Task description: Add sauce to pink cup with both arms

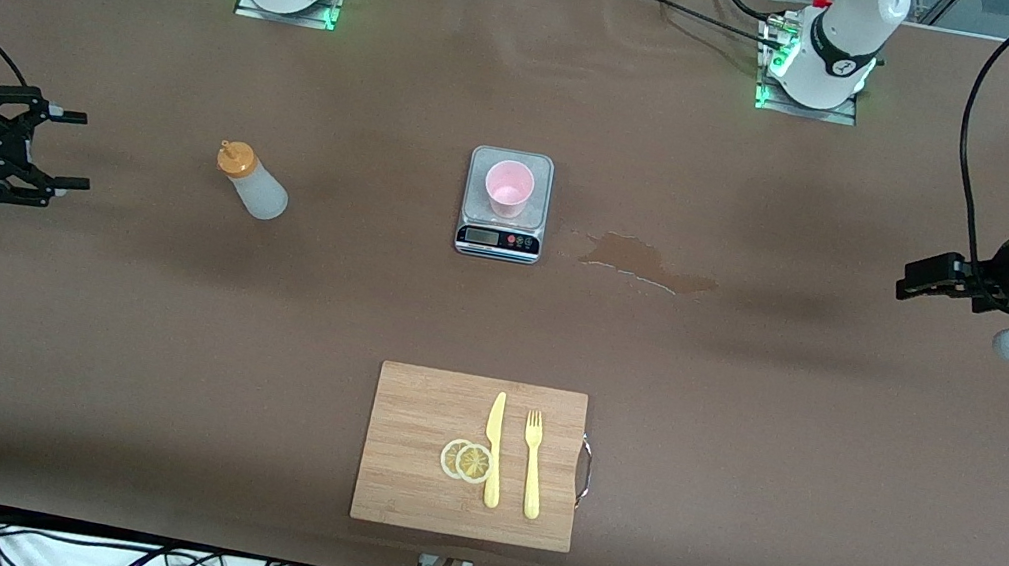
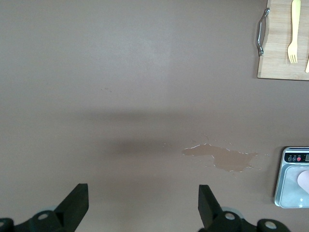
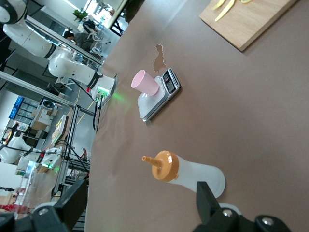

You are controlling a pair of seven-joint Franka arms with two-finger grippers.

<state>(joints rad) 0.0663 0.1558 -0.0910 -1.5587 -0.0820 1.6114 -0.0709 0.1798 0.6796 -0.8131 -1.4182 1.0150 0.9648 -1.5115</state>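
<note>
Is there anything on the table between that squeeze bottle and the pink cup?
Nothing: in the front view only bare brown table lies between the sauce bottle and the pink cup, which stands on a scale.

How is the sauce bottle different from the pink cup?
The sauce bottle is whitish with an orange nozzle cap; the pink cup is plain pink and open-topped. The bottle stands on the bare table toward the right arm's end; the cup stands on the scale. Both are upright and untouched.
</note>
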